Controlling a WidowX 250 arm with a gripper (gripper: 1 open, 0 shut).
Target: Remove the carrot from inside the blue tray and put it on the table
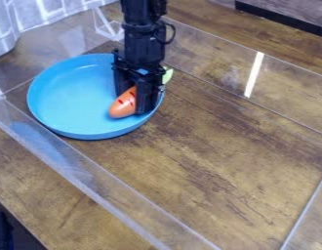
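At the far left a clear plastic wall (72, 171) ran along the edge of the work area, slanting from the upper left corner down toward the bottom of the view, with dark wood showing through it. Just inside that wall sat the blue tray (60, 103), a round shallow dish with a raised rim, resting flat on the surface (216, 146). Most of the tray's floor was bare blue.

At the tray's right side, close to the rim, the carrot (123, 102) lay tilted, its orange body pointing down and to the left. Its upper end disappeared between the dark fingers of the claw (138, 96), and a bit of green showed beside the claw's right finger near the tray's edge. The claw pointed almost straight down and was pressed together on the carrot, pinching it at its top end. Whether the carrot's lower tip touched the tray floor or hung just clear of it could not be told. The black arm (142, 29) rose from the claw to the top edge of the view.

To the right of the tray the surface stretched away as dark brown planks with visible grain and a glossy finish. A bright vertical streak of reflected light (254, 73) sat on the wood well to the right of the claw. Another clear wall (301, 220) crossed the lower right corner.
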